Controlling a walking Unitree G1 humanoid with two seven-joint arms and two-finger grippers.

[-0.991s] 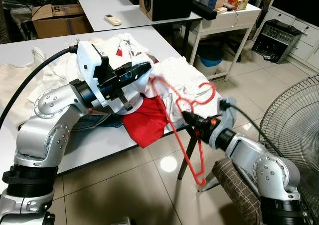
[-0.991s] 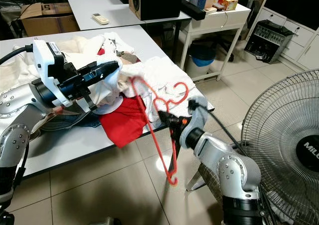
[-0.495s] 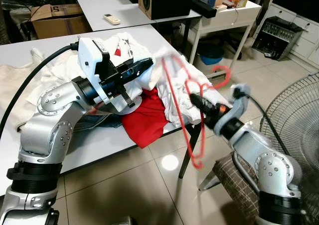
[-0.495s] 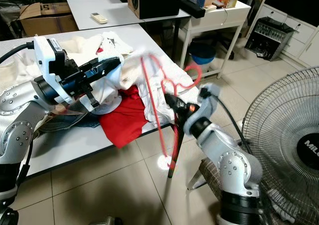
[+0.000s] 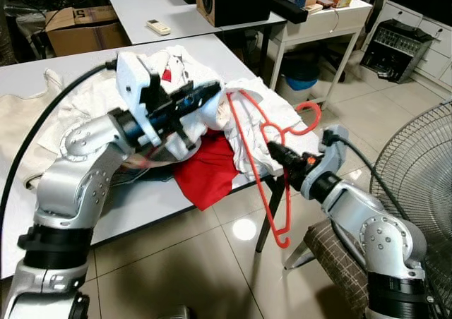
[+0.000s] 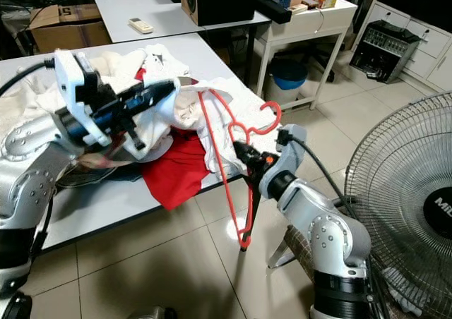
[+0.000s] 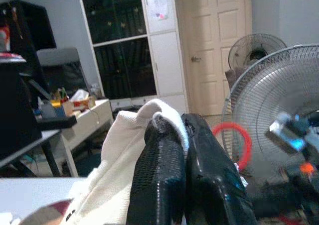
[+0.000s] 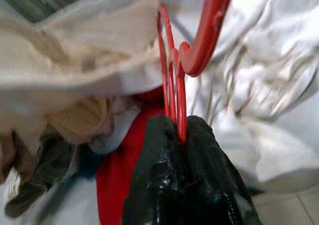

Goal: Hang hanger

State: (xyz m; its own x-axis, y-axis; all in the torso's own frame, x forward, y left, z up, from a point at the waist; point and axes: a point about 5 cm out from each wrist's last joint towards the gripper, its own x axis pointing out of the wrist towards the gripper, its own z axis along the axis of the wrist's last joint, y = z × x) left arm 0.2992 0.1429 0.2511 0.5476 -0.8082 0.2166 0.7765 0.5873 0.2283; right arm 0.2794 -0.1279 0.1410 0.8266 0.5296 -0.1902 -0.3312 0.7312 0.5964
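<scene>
A red plastic hanger (image 8: pixel 208 33) hangs tilted off the table's right edge, hook upward, long bar reaching toward the floor. My right gripper (image 5: pixel 280 152) is shut on its neck, just below the hook. The hanger's upper end lies against a white garment (image 5: pixel 256 111) on the pile of clothes. My left gripper (image 5: pixel 212 90) is shut on a fold of that white garment (image 7: pixel 122 153) and holds it lifted above the table (image 5: pixel 148 199). In the left wrist view the black fingers (image 7: pixel 162 160) pinch the cloth between them.
A red cloth (image 5: pixel 205 172) droops over the table edge under the pile. A large floor fan (image 5: pixel 417 171) stands close on the right, a plaid cushion (image 5: pixel 332 257) below my right arm. A black speaker (image 5: pixel 233 0), a remote (image 5: pixel 159 27) and a white desk (image 5: pixel 321 19) stand behind.
The right gripper swung the hanger up and toward the table; its upper end now rests against the white garment. The left arm lifted the garment slightly higher.
</scene>
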